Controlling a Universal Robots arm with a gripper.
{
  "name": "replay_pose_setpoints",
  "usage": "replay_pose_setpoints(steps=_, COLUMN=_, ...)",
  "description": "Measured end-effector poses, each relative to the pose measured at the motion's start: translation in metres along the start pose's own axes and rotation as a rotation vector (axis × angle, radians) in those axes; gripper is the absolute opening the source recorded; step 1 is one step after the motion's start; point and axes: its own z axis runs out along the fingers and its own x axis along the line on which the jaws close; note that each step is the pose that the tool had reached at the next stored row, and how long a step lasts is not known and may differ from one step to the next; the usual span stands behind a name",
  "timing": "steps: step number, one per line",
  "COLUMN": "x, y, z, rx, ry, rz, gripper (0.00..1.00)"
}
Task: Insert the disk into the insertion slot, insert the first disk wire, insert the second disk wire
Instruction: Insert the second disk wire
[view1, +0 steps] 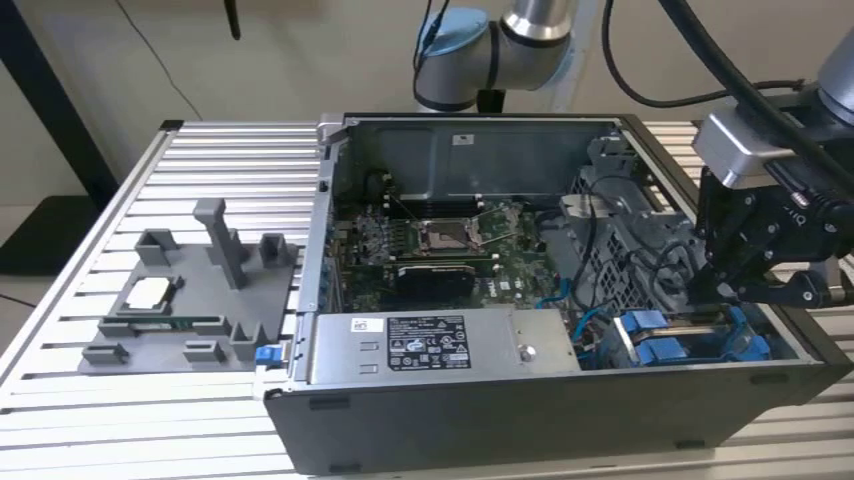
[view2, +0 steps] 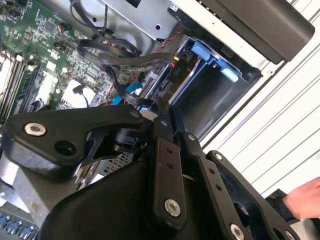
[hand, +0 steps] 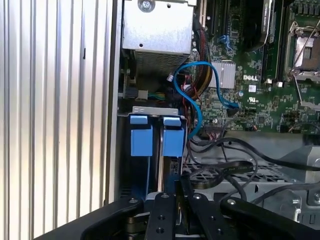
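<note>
The gripper (view1: 731, 290), fingers pressed together on something thin I cannot identify, hangs directly above the insertion slot (view1: 694, 345) at the computer case's front corner, where the blue-framed disk (hand: 162, 145) sits on edge, lengthwise inside.

Slatted metal table (view1: 80, 400): open computer case (view1: 534, 420), grey fixture (view1: 187, 310)

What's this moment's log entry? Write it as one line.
gripper | about level with the case's top rim, at the insertion slot | blue clips beside it
</note>
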Motion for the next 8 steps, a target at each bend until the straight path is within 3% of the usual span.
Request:
replay_pose_setpoints(steps=3, x=0.0002, y=0.0, z=0.0021, rx=0.0064, ry=0.0003, rz=-0.002, gripper=0.16)
replay_pose_setpoints(steps=8, x=0.0003, y=0.0001, z=0.0025, rx=0.0066, ry=0.0003, rz=-0.002, gripper=0.16)
